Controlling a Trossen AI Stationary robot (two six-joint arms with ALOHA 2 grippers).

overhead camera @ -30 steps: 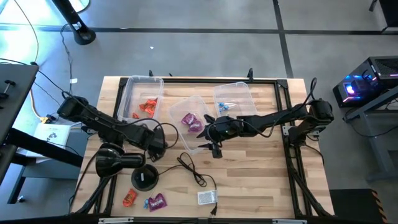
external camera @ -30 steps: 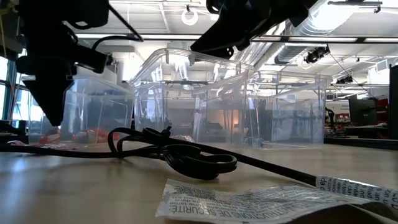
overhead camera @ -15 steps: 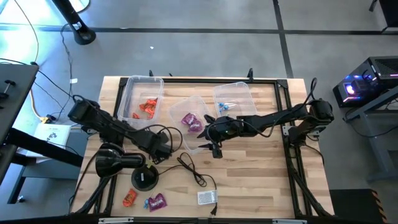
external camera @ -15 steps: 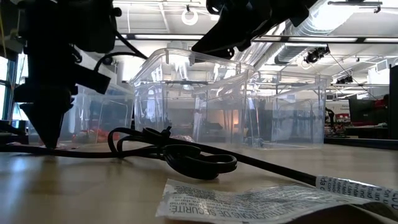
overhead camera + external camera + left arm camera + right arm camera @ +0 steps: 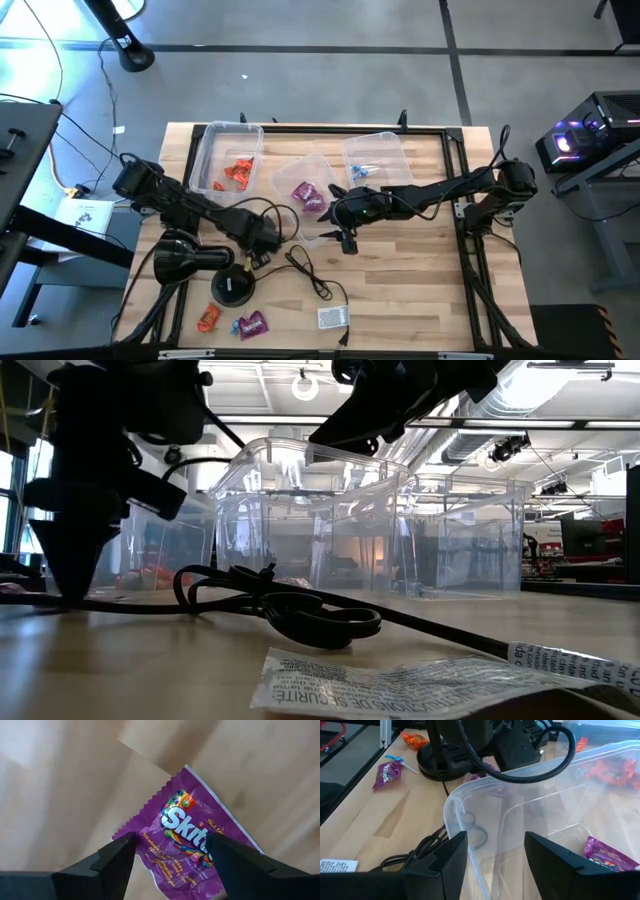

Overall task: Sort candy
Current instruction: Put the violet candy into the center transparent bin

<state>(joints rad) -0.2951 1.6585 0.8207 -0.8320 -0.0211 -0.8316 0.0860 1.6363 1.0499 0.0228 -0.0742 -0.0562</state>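
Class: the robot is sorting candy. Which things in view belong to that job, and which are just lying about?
Belongs to the job:
- purple Skittles packet under the open left end effector
- orange-red wrapped sweets in a clear plastic bin
- orange packet on the table

Lying about:
- black coiled cable
- white printed label
- black round base

The high view looks straight down on the whole bench (image 5: 400, 280). The low view sits at bench height, facing level past a black cable (image 5: 290, 610) to the clear bins (image 5: 310, 520). The left wrist view hangs close over a purple packet (image 5: 195, 845). The right wrist view looks into probably the middle bin (image 5: 530, 815), shared with both wider views.
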